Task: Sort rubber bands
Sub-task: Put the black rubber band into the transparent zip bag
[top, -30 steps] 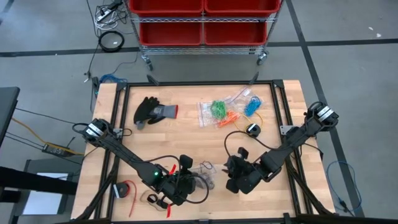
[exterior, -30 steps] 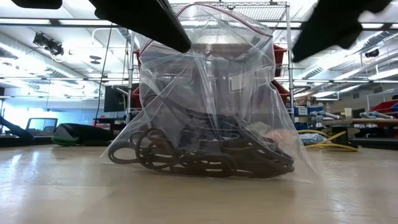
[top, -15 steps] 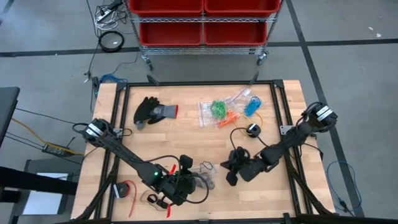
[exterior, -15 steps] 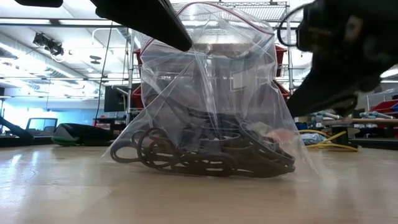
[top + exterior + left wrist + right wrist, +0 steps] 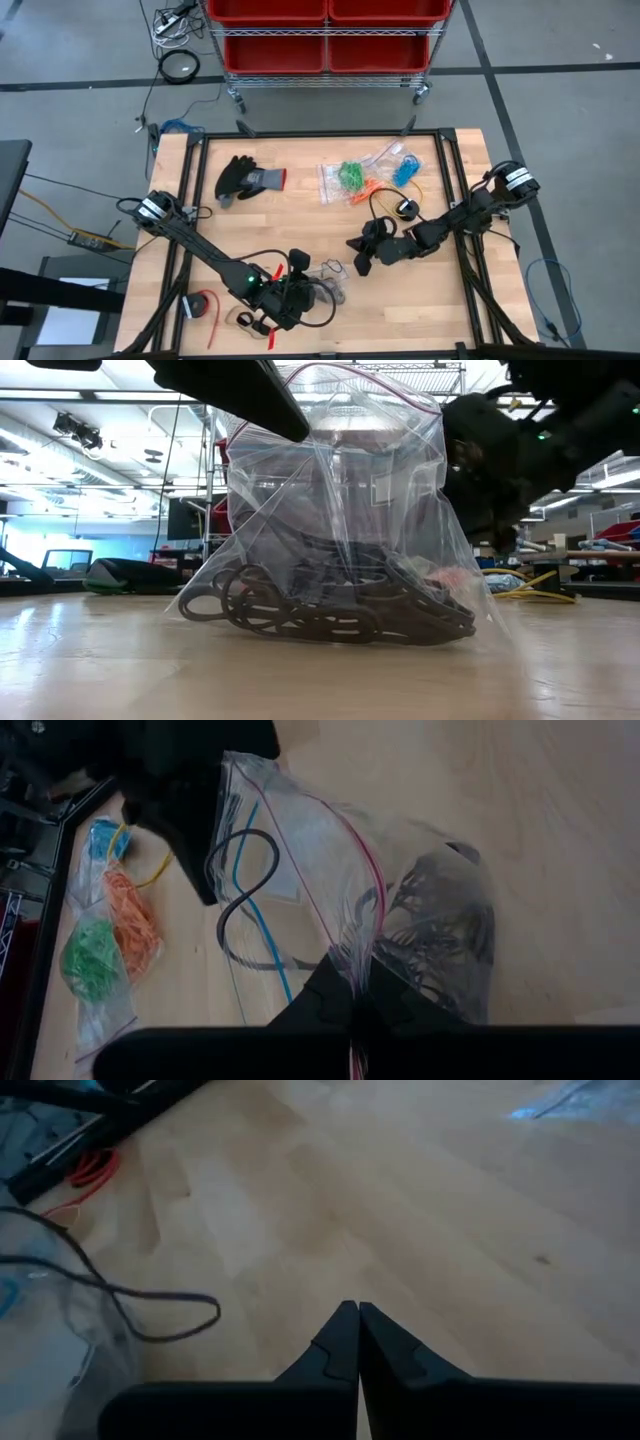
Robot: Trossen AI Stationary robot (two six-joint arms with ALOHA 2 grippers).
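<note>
A clear zip bag point(image 5: 340, 500) stands on the table near its front edge, with black rubber bands point(image 5: 330, 615) heaped in its bottom. My left gripper point(image 5: 352, 982) is shut on the bag's top edge. My right gripper point(image 5: 357, 264) is shut with nothing in it. It hovers low over bare wood just right of the bag point(image 5: 328, 285), and its fingertips point(image 5: 357, 1312) show pressed together. Small bags of green point(image 5: 350, 175), orange point(image 5: 370, 188) and blue rubber bands point(image 5: 405, 170) lie flat on the table's far middle. My left gripper pinches the bag's open rim at its red zip strip point(image 5: 360, 935) between its two fingers. The fingers come slanting down from the table's left. The bag hangs upright below them, its walls spread, and its bottom with the black bands point(image 5: 400, 630) rests on the table.
A black glove point(image 5: 245, 178) lies at the far left. A red coil point(image 5: 204, 305) lies by the near left corner. A thin yellow cable point(image 5: 418, 190) and a small black part point(image 5: 406, 208) lie near the blue bag. Red bins point(image 5: 325, 35) stand beyond the far edge.
My right gripper has come down and moved toward the table's left and far side, turning as it went. Its fingers, apart a second ago, are now together. My left gripper and the bag have kept still.
</note>
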